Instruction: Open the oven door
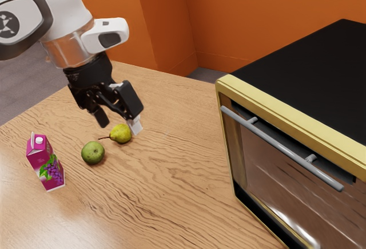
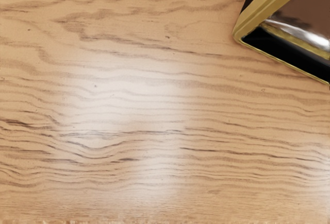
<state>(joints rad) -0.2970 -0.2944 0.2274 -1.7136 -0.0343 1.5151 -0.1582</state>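
Note:
The black gripper [image 1: 119, 119] hangs above the table in the exterior view, open, its two fingers apart with nothing between them. Toward the exterior view's right stands the oven [image 1: 320, 71], with a black top and a gold frame. Its glass door [image 1: 286, 180] looks shut, and a long grey bar handle [image 1: 280, 147] runs along the door's upper part, well away from the gripper. In the wrist view a lower corner of the oven [image 2: 283, 56] shows, with dark trim and gold edging.
Below the gripper in the exterior view, a yellow pear [image 1: 120, 134] and a green round fruit [image 1: 92, 153] lie on the wooden table [image 1: 166, 203]. A purple juice carton [image 1: 46, 163] stands at the exterior view's left. Orange walls rise behind.

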